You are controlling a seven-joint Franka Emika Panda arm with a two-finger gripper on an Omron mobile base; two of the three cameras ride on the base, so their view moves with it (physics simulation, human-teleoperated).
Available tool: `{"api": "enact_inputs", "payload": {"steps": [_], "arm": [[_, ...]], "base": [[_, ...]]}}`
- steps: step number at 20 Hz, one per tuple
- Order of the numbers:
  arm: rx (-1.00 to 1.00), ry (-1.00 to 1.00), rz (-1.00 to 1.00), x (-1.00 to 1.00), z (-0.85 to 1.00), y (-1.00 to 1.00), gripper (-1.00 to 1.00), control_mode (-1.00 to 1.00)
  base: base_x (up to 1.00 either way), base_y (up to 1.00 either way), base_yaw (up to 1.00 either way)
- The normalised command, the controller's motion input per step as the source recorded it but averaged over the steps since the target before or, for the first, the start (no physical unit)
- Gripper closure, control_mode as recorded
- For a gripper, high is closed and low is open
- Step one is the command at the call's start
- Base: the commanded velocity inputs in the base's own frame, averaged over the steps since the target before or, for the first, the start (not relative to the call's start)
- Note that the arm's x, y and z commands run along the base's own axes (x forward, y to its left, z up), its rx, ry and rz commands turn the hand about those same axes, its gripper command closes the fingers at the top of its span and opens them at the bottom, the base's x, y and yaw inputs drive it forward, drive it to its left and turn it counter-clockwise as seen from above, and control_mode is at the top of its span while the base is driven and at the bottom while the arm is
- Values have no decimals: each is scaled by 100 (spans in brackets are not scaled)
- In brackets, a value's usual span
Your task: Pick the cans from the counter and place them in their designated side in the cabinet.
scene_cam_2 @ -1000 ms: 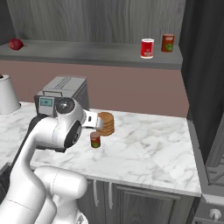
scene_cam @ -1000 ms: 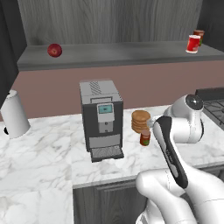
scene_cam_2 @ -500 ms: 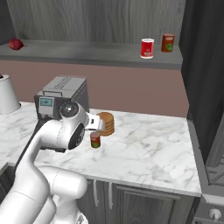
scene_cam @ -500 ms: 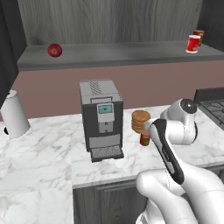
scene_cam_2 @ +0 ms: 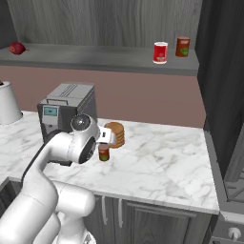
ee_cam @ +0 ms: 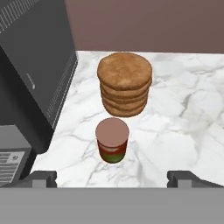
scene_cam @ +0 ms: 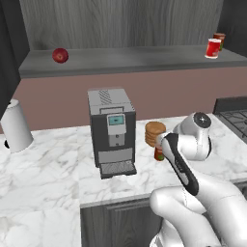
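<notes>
A red-brown can with a green label stands upright on the white marble counter, just in front of a stack of tan discs. My gripper hovers over it with its fingertips spread wide apart, open and holding nothing. The same can shows beside my wrist in both base views. On the right end of the cabinet shelf stand a bright red can and a darker one.
A dark coffee machine stands close to the left of the can. A white roll sits at the far left of the counter. A red ball lies on the shelf's left end. A stove borders the right.
My arm has shifted slightly left and settled closer over the counter can. The jaws stay open. No can has moved.
</notes>
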Motion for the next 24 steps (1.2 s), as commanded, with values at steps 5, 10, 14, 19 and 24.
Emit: {"api": "enact_inputs", "payload": {"steps": [5, 10, 14, 19, 24], "arm": [[1, 5, 0, 25, -13, -2, -100, -100], [0, 4, 0, 22, -13, -3, -100, -100], [0, 3, 0, 16, -18, -1, -100, -100], [0, 3, 0, 13, -22, 0, -100, -100], [0, 2, 0, 16, -20, 0, -100, -100]], "base": [[0, 0, 0], [0, 0, 0], [0, 0, 0], [0, 0, 0], [0, 0, 0]]}}
